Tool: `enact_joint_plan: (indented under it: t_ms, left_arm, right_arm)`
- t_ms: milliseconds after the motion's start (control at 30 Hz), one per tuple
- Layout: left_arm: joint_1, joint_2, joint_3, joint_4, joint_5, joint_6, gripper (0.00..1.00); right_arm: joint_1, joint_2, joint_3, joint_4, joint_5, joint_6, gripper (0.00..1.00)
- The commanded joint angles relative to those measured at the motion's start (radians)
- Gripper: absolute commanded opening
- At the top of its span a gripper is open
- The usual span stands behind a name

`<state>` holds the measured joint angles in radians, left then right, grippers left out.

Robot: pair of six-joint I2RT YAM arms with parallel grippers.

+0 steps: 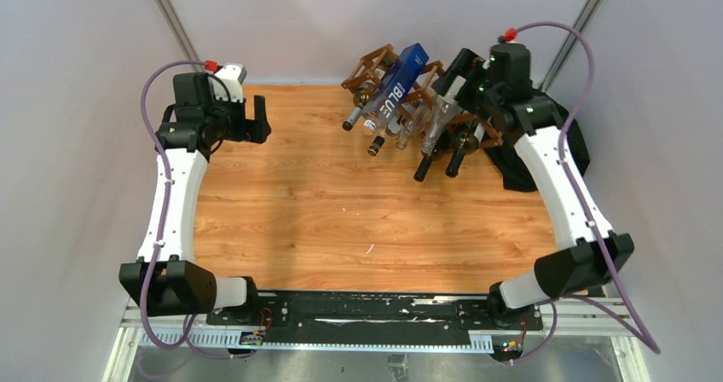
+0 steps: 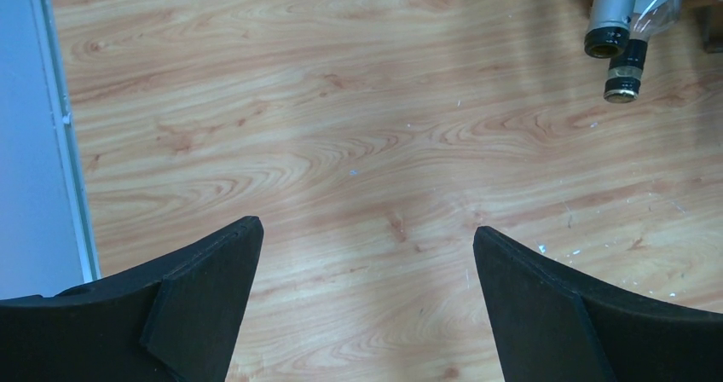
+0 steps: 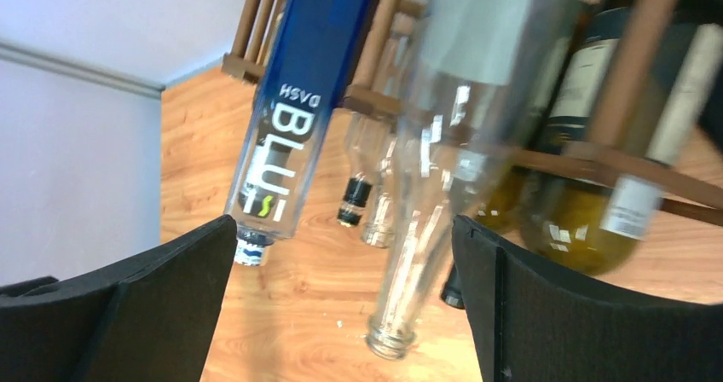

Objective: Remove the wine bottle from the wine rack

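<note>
The brown wooden lattice wine rack (image 1: 371, 62) stands at the back of the table and holds several bottles with their necks pointing toward me. Among them are a blue bottle (image 1: 401, 79), clear bottles and dark wine bottles (image 1: 424, 167). My right gripper (image 1: 450, 82) is open over the rack's right part. In the right wrist view, my right gripper (image 3: 343, 228) has its jaws on either side of a clear glass bottle (image 3: 435, 203), whose neck is close to the right finger. The blue bottle (image 3: 298, 101), green wine bottles (image 3: 580, 220) and rack slats (image 3: 635, 58) show there too. My left gripper (image 1: 256, 118) is open and empty over the table's far left.
A black cloth heap (image 1: 554, 156) lies at the right behind my right arm. The left wrist view shows my left gripper (image 2: 367, 233) above bare wood, with two bottle necks (image 2: 612, 32) at the upper right and the table's left edge (image 2: 64, 143).
</note>
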<state>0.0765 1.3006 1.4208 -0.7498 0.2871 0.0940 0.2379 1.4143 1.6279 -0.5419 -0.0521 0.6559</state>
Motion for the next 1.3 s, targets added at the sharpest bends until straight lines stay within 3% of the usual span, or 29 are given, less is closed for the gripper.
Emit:
enact_joint_plan:
  t_ms: [0, 133, 433, 800, 1033, 1267]
  left_arm:
    - [0.003, 0.028, 0.054, -0.014, 0.037, 0.009, 1.0]
    - [0.002, 0.069, 0.07, -0.014, 0.072, 0.013, 1.0]
    - [0.002, 0.094, 0.042, -0.014, 0.116, 0.061, 1.0]
    - [0.002, 0.082, 0.024, -0.037, 0.197, 0.105, 1.0]
    - [0.001, 0.067, 0.009, -0.044, 0.207, 0.12, 1.0]
    - [0.001, 0.055, 0.001, -0.054, 0.218, 0.139, 1.0]
  right_arm:
    - [0.096, 0.112, 0.141, -0.092, 0.002, 0.033, 1.0]
    - [0.163, 0.289, 0.329, -0.169, -0.008, 0.052, 0.99]
    - [0.229, 0.544, 0.519, -0.217, 0.034, 0.173, 0.95]
    - [0.235, 0.686, 0.593, -0.216, 0.135, 0.225, 0.98]
    - [0.236, 0.77, 0.662, -0.206, 0.146, 0.256, 0.89]
    - [0.236, 0.753, 0.598, -0.168, 0.165, 0.283, 0.85]
